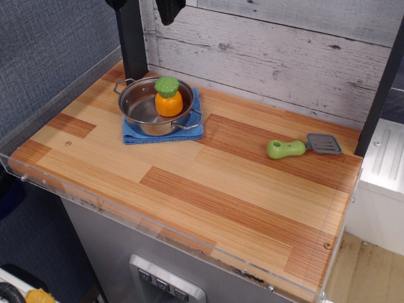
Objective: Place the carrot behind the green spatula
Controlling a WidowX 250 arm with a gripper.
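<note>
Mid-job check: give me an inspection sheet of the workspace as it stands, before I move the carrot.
Surface: wooden tabletop, clear plastic edging at the front.
Job's things: carrot upright inside the steel pot; green spatula lying flat at the right, blade pointing right.
Clutter: blue cloth under the pot.
Grippers: claw barely in view at the top edge, above the pot; state cannot be told.
Cables: nothing seen.
Surroundings: whitewashed plank wall behind, black post at left.
</note>
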